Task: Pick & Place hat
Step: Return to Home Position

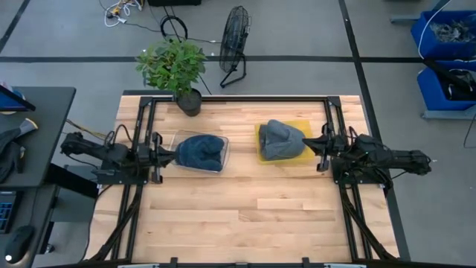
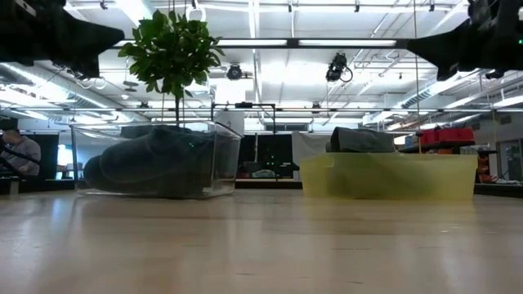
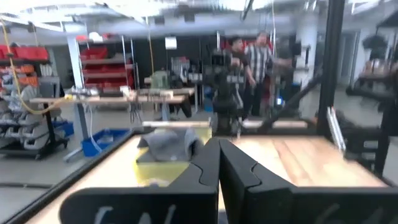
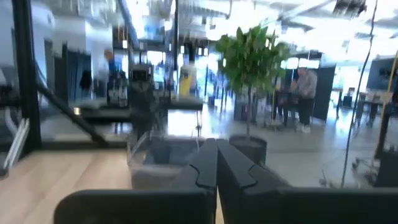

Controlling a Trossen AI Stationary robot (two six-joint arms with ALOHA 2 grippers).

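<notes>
A dark blue hat (image 1: pixel 201 151) lies in a clear bin (image 1: pixel 220 158) left of the table's middle; the low view shows the same blue hat (image 2: pixel 151 167) resting on the bin floor. A grey hat (image 1: pixel 282 138) sits in a yellow tray (image 1: pixel 305 126) to the right, its top (image 2: pixel 361 140) rising above the tray rim. My left gripper (image 1: pixel 168 157) hangs shut just left of the clear bin. My right gripper (image 1: pixel 310 144) hangs shut at the yellow tray's right edge. Both sets of shut fingers show in the wrist views (image 3: pixel 217 165) (image 4: pixel 216 163).
A potted plant (image 1: pixel 175 68) stands at the table's far edge behind the clear bin. A black frame (image 1: pixel 238 97) runs around the table. Bare wood (image 1: pixel 253 216) stretches across the near half. A fan (image 1: pixel 233 45) stands on the floor beyond.
</notes>
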